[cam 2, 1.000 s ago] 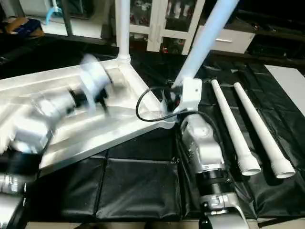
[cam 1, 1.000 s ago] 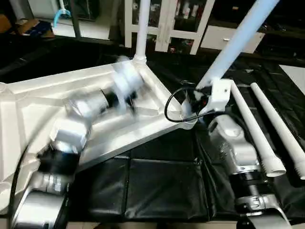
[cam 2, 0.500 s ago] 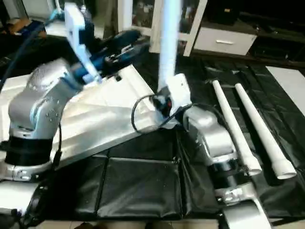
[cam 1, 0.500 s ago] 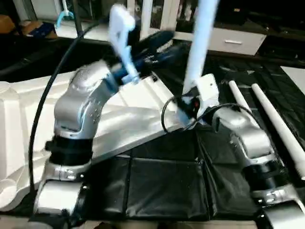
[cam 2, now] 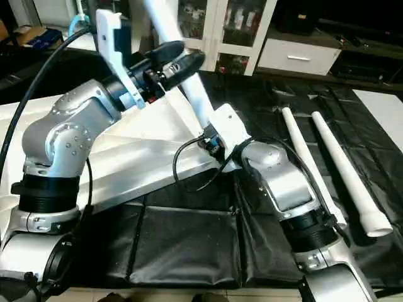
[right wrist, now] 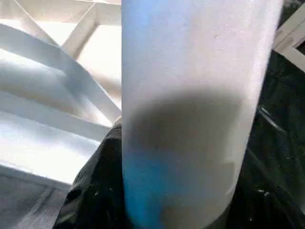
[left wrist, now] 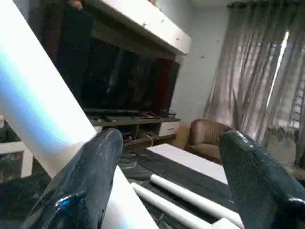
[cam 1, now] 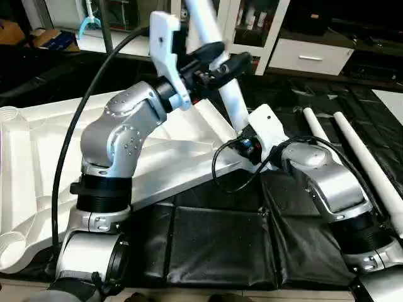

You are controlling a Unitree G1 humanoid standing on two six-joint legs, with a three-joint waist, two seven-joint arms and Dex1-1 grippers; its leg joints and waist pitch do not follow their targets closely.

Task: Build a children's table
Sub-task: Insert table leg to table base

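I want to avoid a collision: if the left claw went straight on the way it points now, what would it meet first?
Probably the tilted table leg: the left claw stands open beside it, one finger next to the tube. Depth is unclear.

left tool raised, fingers spread, right tool low

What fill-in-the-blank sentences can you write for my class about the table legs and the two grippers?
1. The right gripper is closed around the base of a tilted white ____.
2. The left gripper has its fingers ____ beside that leg, higher up.
3. ____ spare legs lie on the black mat.
4. The table top lies with its ribbed ____ facing up.

Missing words: leg; open; Two; underside
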